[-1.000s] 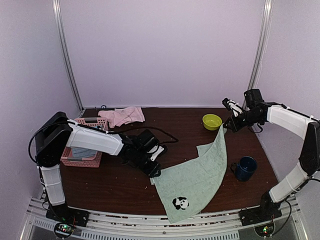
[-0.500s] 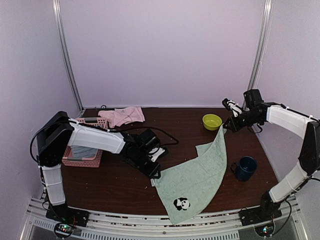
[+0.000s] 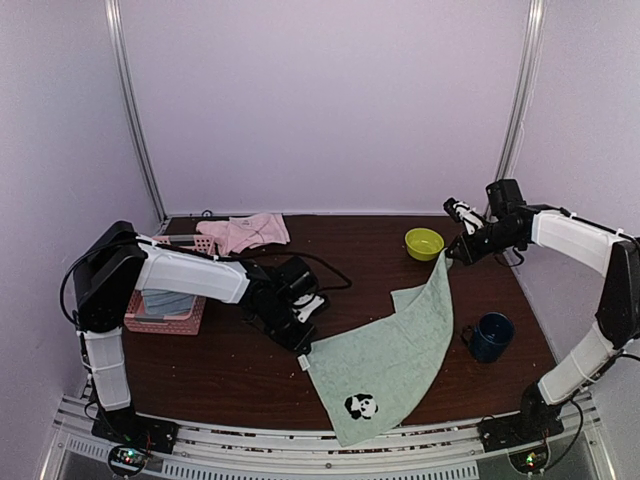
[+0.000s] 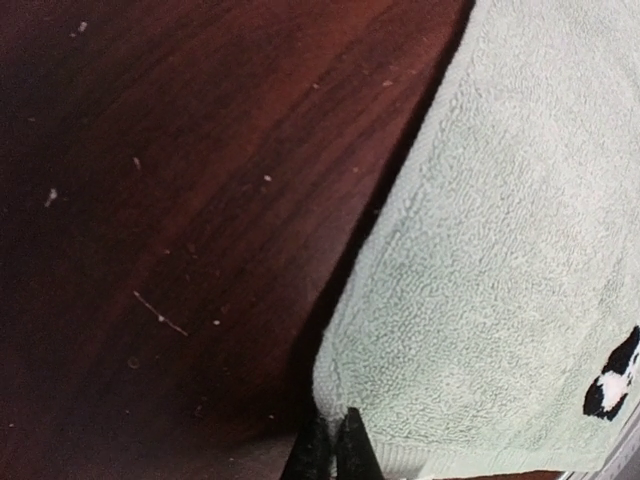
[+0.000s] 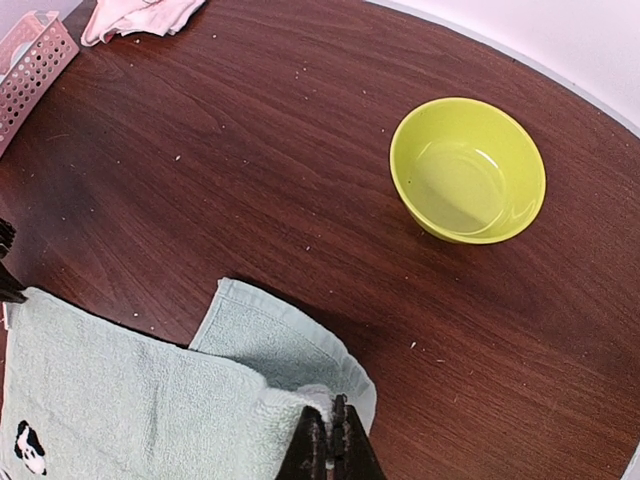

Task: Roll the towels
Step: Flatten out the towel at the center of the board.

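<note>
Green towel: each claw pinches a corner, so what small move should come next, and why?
Probably the left gripper should draw its corner leftward, away from the right gripper, to pull the green towel taut. Both are shut on corners, yet the cloth sags from the raised right corner with a flap folded beneath, and rolling likely needs it flat.

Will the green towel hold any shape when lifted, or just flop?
Likely floppy: the green towel sags from the corner the right gripper pinches down to the table. Probably light, since that one pinch holds it up. Its looped pile looks grippy, so it should drag rather than slide.
</note>
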Robot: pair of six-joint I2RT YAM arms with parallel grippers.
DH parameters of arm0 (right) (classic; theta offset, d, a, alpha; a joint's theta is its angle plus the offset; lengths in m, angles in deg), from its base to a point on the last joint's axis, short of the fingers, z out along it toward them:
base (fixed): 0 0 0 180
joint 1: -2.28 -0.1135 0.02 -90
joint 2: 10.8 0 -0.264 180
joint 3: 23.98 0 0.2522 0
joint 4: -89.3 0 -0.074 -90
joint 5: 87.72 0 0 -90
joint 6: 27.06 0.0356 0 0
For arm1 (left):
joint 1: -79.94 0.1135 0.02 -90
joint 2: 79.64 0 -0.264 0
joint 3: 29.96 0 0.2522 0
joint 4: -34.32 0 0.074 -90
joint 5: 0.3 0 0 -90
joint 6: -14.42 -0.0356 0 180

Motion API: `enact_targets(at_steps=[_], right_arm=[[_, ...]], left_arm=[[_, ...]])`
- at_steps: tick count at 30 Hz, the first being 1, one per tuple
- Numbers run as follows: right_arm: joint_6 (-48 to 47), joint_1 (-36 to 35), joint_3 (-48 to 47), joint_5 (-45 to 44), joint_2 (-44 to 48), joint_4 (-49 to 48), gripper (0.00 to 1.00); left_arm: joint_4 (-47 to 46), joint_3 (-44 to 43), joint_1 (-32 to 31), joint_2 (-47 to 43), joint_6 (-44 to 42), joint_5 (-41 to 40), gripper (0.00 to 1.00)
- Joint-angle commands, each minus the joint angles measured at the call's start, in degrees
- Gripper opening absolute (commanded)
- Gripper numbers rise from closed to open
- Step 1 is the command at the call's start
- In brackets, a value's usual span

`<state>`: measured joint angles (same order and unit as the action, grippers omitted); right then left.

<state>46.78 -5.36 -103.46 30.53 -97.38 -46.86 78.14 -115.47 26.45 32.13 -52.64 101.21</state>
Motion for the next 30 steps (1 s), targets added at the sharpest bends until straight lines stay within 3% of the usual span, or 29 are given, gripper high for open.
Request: enact_targets(at_steps=[1, 7, 13, 19, 24, 27, 30], right_arm=[[1.0, 0.2, -6.1, -0.2, -1.1, 0.9, 0.00], [2.6, 2.5, -20.4, -4.3, -0.9, 4.7, 0.00], [3.6, 3.2, -28.1, -4.5, -0.4, 7.2, 0.00], [2.7, 3.2, -25.4, -0.3, 4.5, 7.4, 0.00], [-0.8, 3.2, -17.0, 2.4, 11.8, 7.8, 0.00], [-7.5, 3.2, -11.9, 7.6, 16.7, 12.2, 0.00], [-18.2, 3.1, -8.1, 15.6, 23.0, 22.5, 0.00]], left_arm=[[1.4, -5.5, 1.5, -4.0, -3.0, -11.7, 0.00], [2.2, -11.3, 7.8, -18.8, -8.2, -31.7, 0.00], [-2.3, -10.3, 8.6, -30.8, -13.7, -42.3, 0.00], [-2.9, -6.8, 8.6, -35.6, -13.1, -39.6, 0.00], [-3.4, -1.2, 8.6, -41.7, -15.2, -29.3, 0.00], [-3.2, 3.3, 8.2, -46.6, -14.3, -23.1, 0.00], [-3.2, 7.7, 6.6, -52.4, -13.7, -16.7, 0.00]])
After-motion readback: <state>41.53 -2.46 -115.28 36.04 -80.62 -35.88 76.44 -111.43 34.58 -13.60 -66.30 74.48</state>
